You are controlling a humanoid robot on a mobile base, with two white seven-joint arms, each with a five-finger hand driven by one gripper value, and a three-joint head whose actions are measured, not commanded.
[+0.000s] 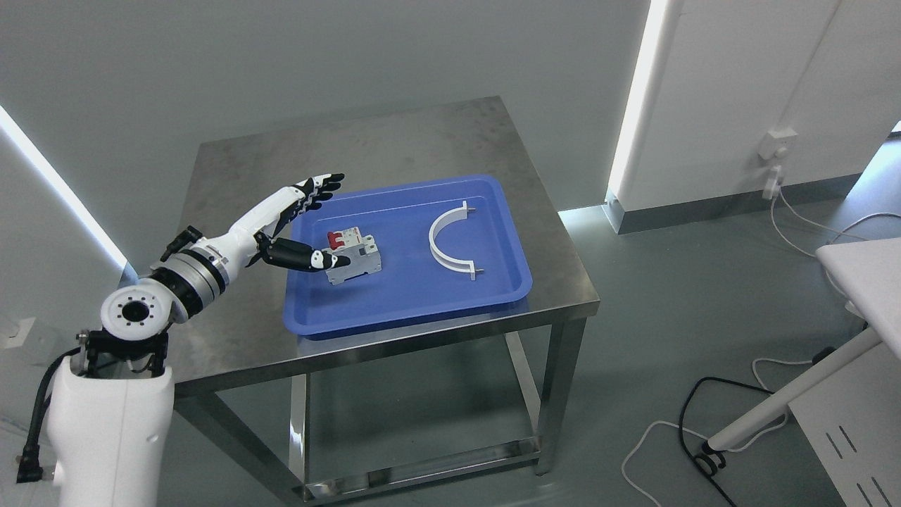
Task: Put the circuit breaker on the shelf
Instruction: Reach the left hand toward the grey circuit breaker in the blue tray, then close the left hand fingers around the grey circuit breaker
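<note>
The circuit breaker (352, 255) lies inside the blue tray (415, 310), in the tray's left half, left of centre in the frame, with its red toggles toward the upper left of its body. Its long axis runs roughly left to right across the picture, tilted slightly upward at the right end. The left hand (299, 225) is released, holding nothing: the fingers (320, 189) extend over the tray's upper-left corner, while the thumb (310, 257) reaches to the breaker's left end and appears to touch it or stand just beside it; contact cannot be confirmed. The breaker thus lies immediately right of the hand, within the open span between thumb and fingers. The right arm is not in view, so the left hand is the nearer. A white curved bracket (450, 243) rests well apart in the tray's right half. The tray sits on the steel surface (232, 176). No shelf is visible; placement is judged not yet begun
</note>
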